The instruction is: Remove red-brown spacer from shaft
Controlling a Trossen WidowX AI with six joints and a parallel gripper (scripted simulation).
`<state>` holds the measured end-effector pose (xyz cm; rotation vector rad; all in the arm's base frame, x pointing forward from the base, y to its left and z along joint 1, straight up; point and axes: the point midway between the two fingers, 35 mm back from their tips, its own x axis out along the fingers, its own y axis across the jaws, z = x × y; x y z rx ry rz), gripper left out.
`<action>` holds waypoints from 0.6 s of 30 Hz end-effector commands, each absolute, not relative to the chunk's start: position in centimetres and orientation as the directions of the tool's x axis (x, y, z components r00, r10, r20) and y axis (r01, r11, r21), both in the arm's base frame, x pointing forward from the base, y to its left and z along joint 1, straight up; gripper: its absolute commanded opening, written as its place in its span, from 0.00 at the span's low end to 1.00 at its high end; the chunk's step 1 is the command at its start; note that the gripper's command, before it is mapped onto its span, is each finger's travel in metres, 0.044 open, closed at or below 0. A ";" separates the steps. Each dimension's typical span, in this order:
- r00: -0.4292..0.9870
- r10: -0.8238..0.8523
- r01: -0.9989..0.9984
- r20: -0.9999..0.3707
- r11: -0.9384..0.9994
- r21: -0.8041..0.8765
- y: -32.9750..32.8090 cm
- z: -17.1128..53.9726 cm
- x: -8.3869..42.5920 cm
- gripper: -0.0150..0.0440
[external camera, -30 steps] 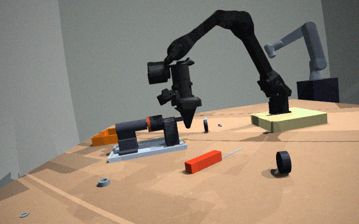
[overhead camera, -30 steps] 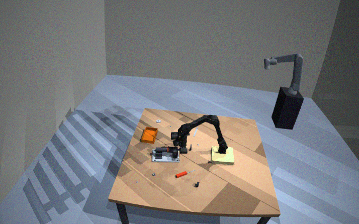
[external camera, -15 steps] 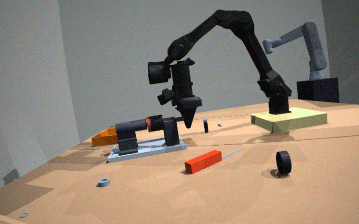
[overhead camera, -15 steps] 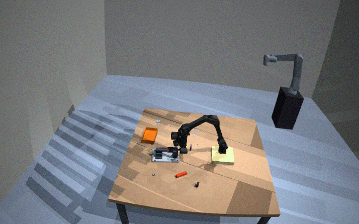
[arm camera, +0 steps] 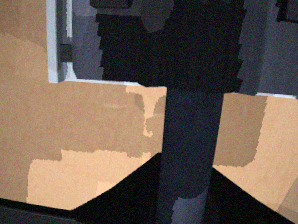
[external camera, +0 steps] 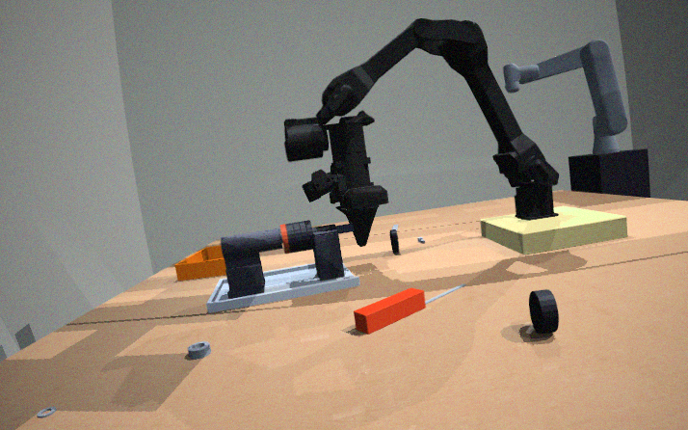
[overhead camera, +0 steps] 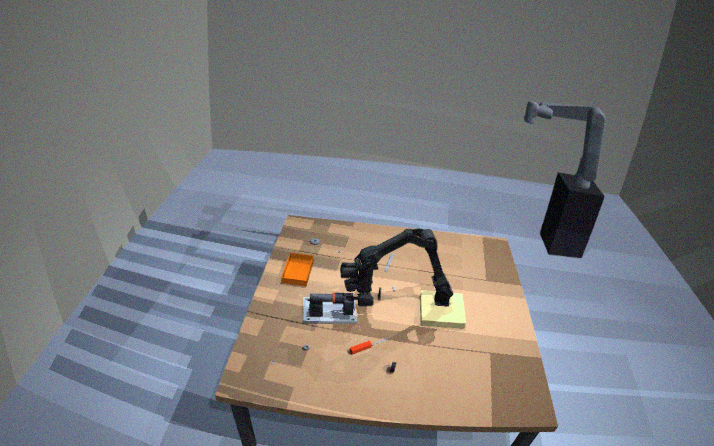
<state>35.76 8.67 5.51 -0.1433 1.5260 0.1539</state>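
The red-brown spacer (overhead camera: 333,298) (external camera: 284,238) is up on the shaft line, beside the housing block's barrel. The big housing block (overhead camera: 315,308) (external camera: 245,275) stands at the left of the pale base plate (overhead camera: 331,319) (external camera: 282,297) (arm camera: 52,40). Dark spacers (external camera: 299,235) sit right of the red-brown one, before the smaller support block (overhead camera: 348,306) (external camera: 328,255). The dark shaft (external camera: 344,228) (arm camera: 192,135) sticks out right of that block. My gripper (external camera: 362,240) (arm camera: 176,163) points down and is shut on this shaft end. The shaft inside the spacers is hidden.
An orange tray (overhead camera: 297,270) (external camera: 199,270) is behind the fixture. A red-handled screwdriver (overhead camera: 360,347) (external camera: 389,312) lies in front. A black ring (overhead camera: 392,366) (external camera: 544,311) stands at front right, another dark ring (overhead camera: 379,293) (external camera: 394,241) beyond the gripper. A grey ring (overhead camera: 305,347) (external camera: 198,350) lies at front left.
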 end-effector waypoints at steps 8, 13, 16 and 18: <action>0.035 0.008 -0.188 -0.999 0.982 0.002 8.6 5.5 35.5 0.25; 0.035 0.008 -0.188 -0.999 0.982 0.002 8.6 5.5 35.5 0.25; 0.035 0.008 -0.188 -0.999 0.982 0.002 8.6 5.5 35.5 0.25; 0.035 0.008 -0.188 -0.999 0.982 0.002 8.6 5.5 35.5 0.25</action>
